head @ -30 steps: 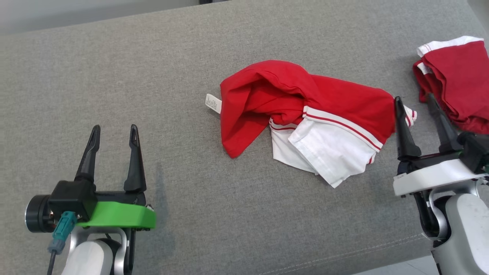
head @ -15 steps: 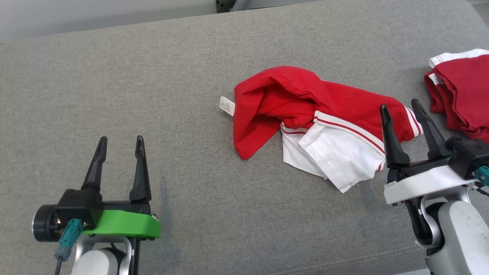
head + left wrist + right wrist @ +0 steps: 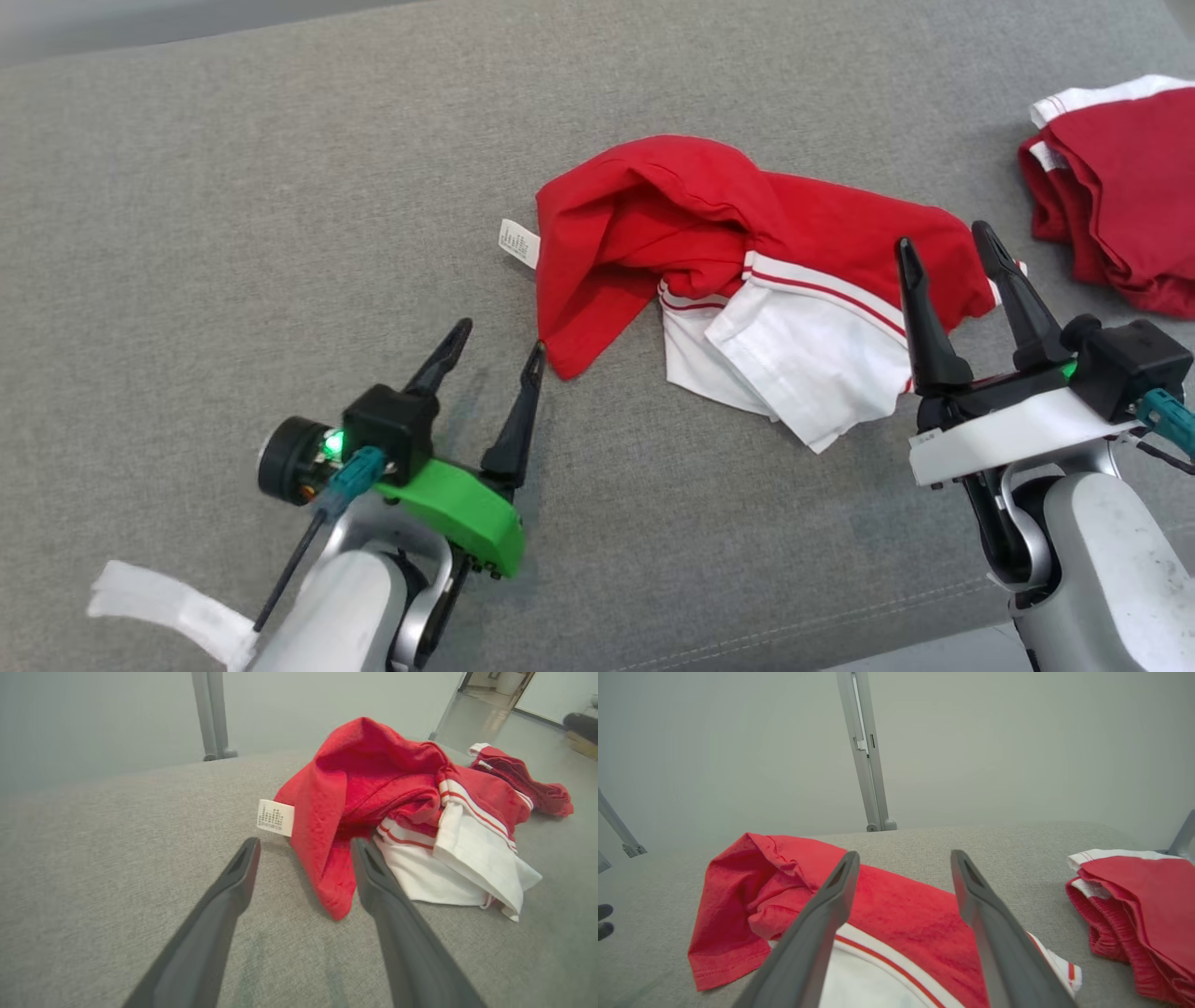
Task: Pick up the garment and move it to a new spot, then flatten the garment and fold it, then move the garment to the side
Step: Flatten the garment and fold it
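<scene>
A crumpled red and white garment [image 3: 747, 271] lies in the middle of the grey cushion [image 3: 233, 187], a white label [image 3: 519, 244] sticking out at its left edge. My left gripper [image 3: 499, 338] is open just left of the garment's lower red corner, and in the left wrist view that corner [image 3: 334, 877] lies between the fingers of the left gripper [image 3: 303, 847]. Open too, my right gripper [image 3: 943, 238] hangs over the garment's right end; the right wrist view has the red cloth [image 3: 901, 910] under the right gripper [image 3: 903, 858]. Neither holds anything.
A second red garment with white trim [image 3: 1111, 187] lies folded at the far right of the cushion, also in the right wrist view [image 3: 1134, 896]. The cushion's front edge [image 3: 840, 635] runs just below my arms. A metal post [image 3: 866, 751] stands behind the cushion.
My left gripper has swung right and forward, up to the garment's lower left corner. The right gripper has shifted left over the garment's right end. The head view also shifted.
</scene>
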Tool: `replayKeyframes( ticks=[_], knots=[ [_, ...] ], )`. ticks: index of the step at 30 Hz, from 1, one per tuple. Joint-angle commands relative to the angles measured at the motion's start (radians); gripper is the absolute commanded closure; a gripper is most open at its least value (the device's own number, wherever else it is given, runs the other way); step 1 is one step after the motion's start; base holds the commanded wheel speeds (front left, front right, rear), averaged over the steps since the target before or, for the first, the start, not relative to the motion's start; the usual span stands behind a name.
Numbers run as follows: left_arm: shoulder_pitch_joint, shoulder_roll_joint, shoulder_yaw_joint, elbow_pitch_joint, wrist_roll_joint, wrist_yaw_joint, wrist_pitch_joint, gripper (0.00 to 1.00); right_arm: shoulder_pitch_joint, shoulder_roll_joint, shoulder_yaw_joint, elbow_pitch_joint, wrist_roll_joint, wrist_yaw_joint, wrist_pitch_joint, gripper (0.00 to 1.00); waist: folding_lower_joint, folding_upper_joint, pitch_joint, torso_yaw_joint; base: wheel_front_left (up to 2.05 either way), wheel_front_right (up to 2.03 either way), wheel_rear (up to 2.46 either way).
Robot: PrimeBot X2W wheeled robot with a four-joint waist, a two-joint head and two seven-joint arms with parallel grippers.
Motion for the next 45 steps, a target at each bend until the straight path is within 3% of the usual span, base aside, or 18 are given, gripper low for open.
replayKeyframes(
  ticks=[1,9,10,11,12,13,20,24,32,37,42,45],
  knots=[
    [-0.022,-0.004,-0.005,0.024,-0.014,-0.011,0.008,0.00,-0.012,0.004,0.003,0.005,0.007,0.000,-0.008,0.00,0.0000,0.0000,0.032,-0.039,0.00,0.00,0.00],
    [-0.093,-0.026,-0.005,0.240,-0.062,-0.048,0.056,0.00,-0.036,0.018,0.018,0.035,0.021,0.000,-0.037,0.00,0.0000,0.0000,0.074,-0.107,0.00,0.00,0.00],
    [-0.102,-0.028,-0.001,0.262,-0.071,-0.052,0.059,0.04,-0.038,0.018,0.017,0.038,0.021,0.000,-0.041,0.00,0.0000,0.0000,0.076,-0.111,0.00,0.00,0.00],
    [-0.112,-0.031,0.004,0.278,-0.080,-0.060,0.053,0.28,-0.039,0.019,0.015,0.041,0.022,0.000,-0.044,0.00,0.0000,0.0000,0.078,-0.114,0.00,0.00,0.00],
    [-0.120,-0.034,0.010,0.293,-0.088,-0.064,0.043,0.90,-0.039,0.020,0.014,0.044,0.022,0.000,-0.045,0.00,0.0000,0.0000,0.079,-0.116,0.00,0.00,0.00],
    [-0.127,-0.033,0.012,0.307,-0.088,-0.069,0.036,1.00,-0.039,0.019,0.012,0.046,0.021,0.000,-0.047,0.00,0.0000,0.0000,0.079,-0.117,0.00,0.00,0.00],
    [-0.184,0.004,0.053,0.321,-0.057,-0.040,-0.065,1.00,-0.039,0.019,-0.002,0.057,0.016,0.000,-0.054,0.00,0.0000,0.0000,0.073,-0.108,0.00,0.00,0.00],
    [-0.219,0.082,0.095,0.256,0.014,0.032,-0.158,1.00,-0.034,0.015,-0.016,0.059,0.011,0.000,-0.058,0.00,0.0000,0.0000,0.058,-0.081,0.00,0.00,0.00],
    [-0.222,0.191,0.163,0.072,0.097,0.121,-0.217,1.00,-0.026,0.006,-0.032,0.050,0.008,0.000,-0.046,0.00,0.0000,0.0000,0.041,-0.025,0.00,0.00,0.00],
    [-0.131,0.238,0.205,-0.083,0.142,0.196,-0.232,1.00,-0.023,-0.004,-0.040,0.039,0.002,0.000,-0.034,0.00,0.0000,0.0000,0.035,0.013,0.00,0.00,0.00],
    [0.040,0.205,0.214,-0.119,0.100,0.248,-0.235,1.00,-0.014,-0.008,-0.053,0.023,0.000,0.000,-0.024,0.00,0.0000,0.0000,0.037,0.038,0.00,0.00,0.00],
    [0.110,0.158,0.198,-0.077,0.059,0.244,-0.242,1.00,-0.005,-0.011,-0.066,0.013,0.000,0.000,-0.015,0.00,0.0000,0.0000,0.039,0.052,0.00,0.00,0.00]
  ],
)
